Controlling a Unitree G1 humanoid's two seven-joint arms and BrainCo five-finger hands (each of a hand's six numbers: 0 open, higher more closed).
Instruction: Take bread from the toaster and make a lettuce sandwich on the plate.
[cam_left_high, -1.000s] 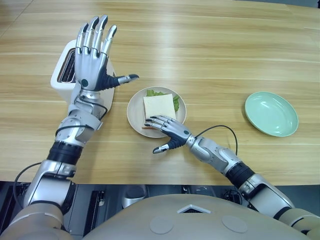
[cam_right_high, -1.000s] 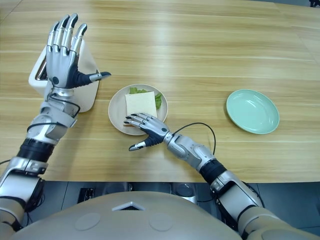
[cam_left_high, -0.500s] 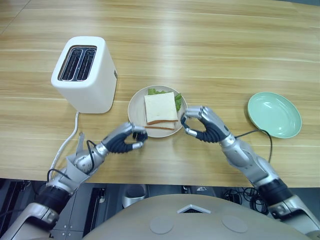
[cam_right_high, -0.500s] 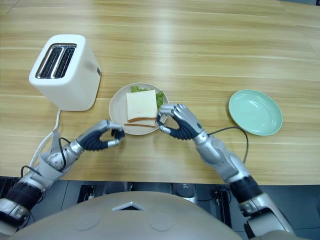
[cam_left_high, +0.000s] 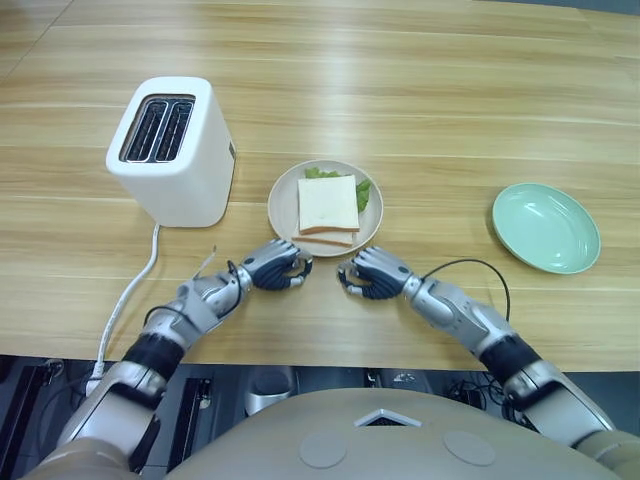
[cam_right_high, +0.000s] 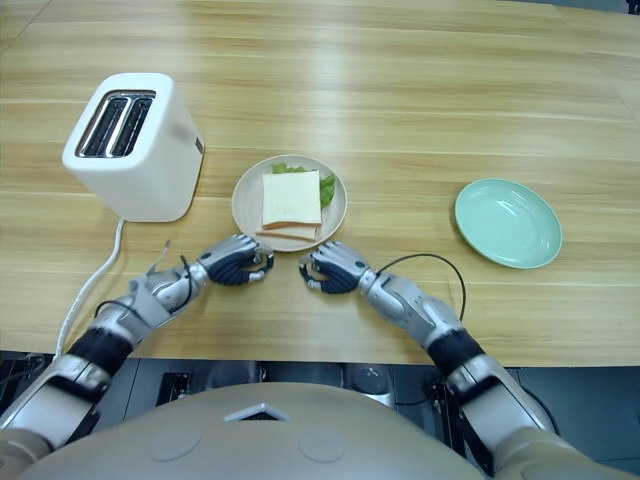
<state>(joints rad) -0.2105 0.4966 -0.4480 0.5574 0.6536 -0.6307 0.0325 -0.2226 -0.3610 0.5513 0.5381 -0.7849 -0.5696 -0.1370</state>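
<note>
Sandwich on the plate (cam_left_high: 283, 205), with both hands clenched just in front of it.

A table (cam_left_high: 420, 90) of pale wooden planks, the grain running left to right, fills the field; past its near edge lies a dark space with cables and fittings too dim to make out. The white toaster (cam_left_high: 180, 170) stands upright at the left, and its white cord (cam_left_high: 130, 300) trails toward the near edge. Just right of it is the beige plate, holding stacked bread (cam_left_high: 328, 203) with lettuce (cam_left_high: 362, 192) showing at the far and right sides. A green dish (cam_left_high: 545, 228) lies well apart at the right. The left hand (cam_left_high: 272, 269) and right hand (cam_left_high: 372, 275) sit near each other on the near side of the plate, fingers curled into fists, holding nothing. A black cable (cam_left_high: 470, 265) loops out from the right arm.
</note>
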